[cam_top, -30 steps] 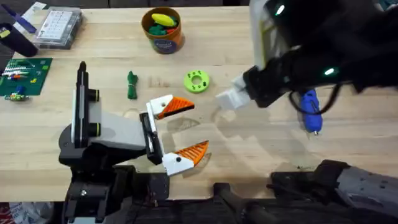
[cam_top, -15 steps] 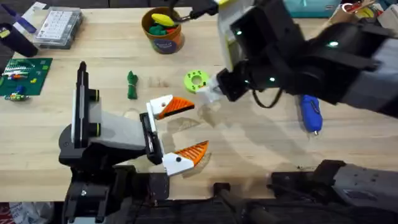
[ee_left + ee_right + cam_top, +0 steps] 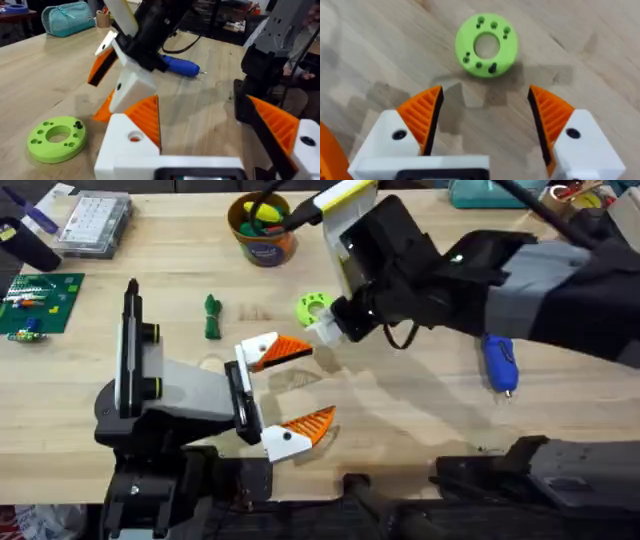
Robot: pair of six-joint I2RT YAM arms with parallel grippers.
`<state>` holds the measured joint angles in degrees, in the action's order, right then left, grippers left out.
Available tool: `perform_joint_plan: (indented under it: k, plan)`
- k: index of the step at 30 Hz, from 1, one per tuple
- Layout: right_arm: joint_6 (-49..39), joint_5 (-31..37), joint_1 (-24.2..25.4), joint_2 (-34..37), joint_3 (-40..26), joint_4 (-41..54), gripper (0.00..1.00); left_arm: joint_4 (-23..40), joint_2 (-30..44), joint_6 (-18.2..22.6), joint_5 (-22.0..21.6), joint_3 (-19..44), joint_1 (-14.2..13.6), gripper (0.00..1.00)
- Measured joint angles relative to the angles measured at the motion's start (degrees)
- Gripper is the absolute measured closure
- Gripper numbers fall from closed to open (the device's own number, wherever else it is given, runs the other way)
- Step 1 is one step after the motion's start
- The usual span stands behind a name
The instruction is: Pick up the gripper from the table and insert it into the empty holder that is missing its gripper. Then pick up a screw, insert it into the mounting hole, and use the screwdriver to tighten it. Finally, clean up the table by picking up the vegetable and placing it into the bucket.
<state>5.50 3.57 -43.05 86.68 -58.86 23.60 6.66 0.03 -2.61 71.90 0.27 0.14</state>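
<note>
**Clerk:** Item one, the right gripper point(image 3: 485, 122)?

**Checker:** Fingers spread wide, nothing between them, hovering over the table point(image 3: 400, 420) just short of the green ring point(image 3: 486, 45), a flat disc with a centre hole and small holes around its face. Overhead, its arm reaches across the middle toward that ring.

**Clerk:** Item two, the left gripper point(image 3: 290, 395)?

**Checker:** Also wide apart and empty, low near the table's front edge (orange ribbed pads facing inward).

**Clerk:** Item three, the screwdriver point(image 3: 499, 362)?

**Checker:** Lying flat on the table, right of centre, silver tip toward the front edge, well apart from both grippers.

**Clerk:** Item four, the vegetable point(image 3: 212, 316)?

**Checker:** On the wood left of the ring, untouched.

**Clerk:** Item five, the bucket point(image 3: 263, 228)?

**Checker:** Upright at the far edge, holding yellow and green toy pieces.
</note>
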Motion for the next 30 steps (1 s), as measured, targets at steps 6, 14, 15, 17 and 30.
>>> perform_joint_plan:
  k: [6, 14, 15, 17, 30]
  plan:
    - [-1.52, 0.01, 0.20, 4.72, 0.01, -7.08, 0.013, 0.00, 0.00, 0.00, -0.62, 0.00, 0.00, 0.010]
    - [-2.34, 0.04, 1.85, 8.09, 0.01, -8.59, 0.068, 0.00, 0.00, 0.00, -0.98, 0.00, 0.00, 0.010]
    - [-2.40, 0.02, 2.03, 8.19, 0.01, -8.84, 0.098, 0.00, 0.00, 0.00, -0.99, 0.00, 0.00, 0.010]
    - [-2.56, 0.03, 2.24, 8.25, 0.01, -9.58, 0.210, 0.00, 0.00, 0.00, -1.01, 0.00, 0.00, 0.010]
    - [-2.56, 0.00, 2.25, 8.27, 0.01, -11.25, 0.504, 0.00, 0.00, 0.00, -1.00, 0.00, 0.00, 0.010]
